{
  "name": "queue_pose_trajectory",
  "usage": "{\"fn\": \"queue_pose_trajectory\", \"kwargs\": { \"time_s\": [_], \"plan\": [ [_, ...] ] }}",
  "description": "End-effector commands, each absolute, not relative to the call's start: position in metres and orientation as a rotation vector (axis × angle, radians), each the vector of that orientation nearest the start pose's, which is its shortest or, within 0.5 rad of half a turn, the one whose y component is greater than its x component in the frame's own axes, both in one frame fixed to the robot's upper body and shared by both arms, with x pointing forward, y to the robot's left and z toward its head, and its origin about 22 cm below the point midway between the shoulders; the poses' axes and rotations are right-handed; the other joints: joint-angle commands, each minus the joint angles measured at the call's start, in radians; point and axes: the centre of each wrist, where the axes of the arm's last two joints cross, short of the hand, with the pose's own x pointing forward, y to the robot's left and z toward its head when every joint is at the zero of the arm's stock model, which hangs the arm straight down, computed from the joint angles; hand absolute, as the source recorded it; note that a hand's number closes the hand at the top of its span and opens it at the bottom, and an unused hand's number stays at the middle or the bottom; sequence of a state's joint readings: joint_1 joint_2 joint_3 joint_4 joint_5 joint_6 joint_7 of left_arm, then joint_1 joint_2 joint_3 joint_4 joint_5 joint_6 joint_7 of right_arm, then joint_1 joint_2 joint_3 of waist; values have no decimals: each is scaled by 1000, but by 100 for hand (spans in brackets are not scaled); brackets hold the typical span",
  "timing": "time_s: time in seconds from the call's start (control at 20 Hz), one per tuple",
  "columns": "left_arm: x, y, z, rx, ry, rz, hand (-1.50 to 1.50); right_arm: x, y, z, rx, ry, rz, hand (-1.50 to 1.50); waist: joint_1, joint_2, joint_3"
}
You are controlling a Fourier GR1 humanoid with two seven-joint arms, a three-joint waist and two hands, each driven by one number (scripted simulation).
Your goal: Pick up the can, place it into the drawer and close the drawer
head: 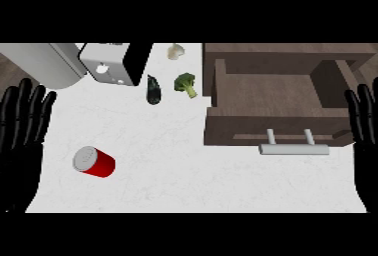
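Can is standing on the white worktop, well apart from the open drawer. Left hand and right hand are resting at the edges, fingers straight, holding nothing.

You find no legible text, label, brand, number or sign here: the red can shows you a plain side and grey lid, and the drawer front bears no marking.
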State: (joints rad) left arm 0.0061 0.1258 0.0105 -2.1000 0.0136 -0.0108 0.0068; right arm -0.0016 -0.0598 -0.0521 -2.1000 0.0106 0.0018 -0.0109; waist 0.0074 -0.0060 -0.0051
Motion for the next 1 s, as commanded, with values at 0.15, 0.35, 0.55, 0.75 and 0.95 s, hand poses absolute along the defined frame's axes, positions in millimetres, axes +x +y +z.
{"fn": "queue_pose_trajectory", "kwargs": {
  "time_s": [0.15, 0.35, 0.55, 0.75, 0.95],
  "plan": [
    [164, 294, 126, 42, -2085, -88, -150, 203, -254, 112, -50, -2093, 49, -150, 0, 4, 5],
    [153, 308, 95, 174, -1729, 113, -150, 201, -259, 90, -147, -1808, -61, -150, 8, 7, 6],
    [126, 320, 107, 175, -1679, 133, -150, 197, -250, 101, -151, -1793, -84, -150, 3, 3, 5],
    [119, 320, 122, 184, -1675, 121, -150, 204, -247, 101, -148, -1793, -80, -150, -2, 5, 5],
    [135, 330, 114, 164, -1688, 137, -150, 185, -258, 109, -167, -1803, -65, -150, -8, 5, 5]
  ]
}}
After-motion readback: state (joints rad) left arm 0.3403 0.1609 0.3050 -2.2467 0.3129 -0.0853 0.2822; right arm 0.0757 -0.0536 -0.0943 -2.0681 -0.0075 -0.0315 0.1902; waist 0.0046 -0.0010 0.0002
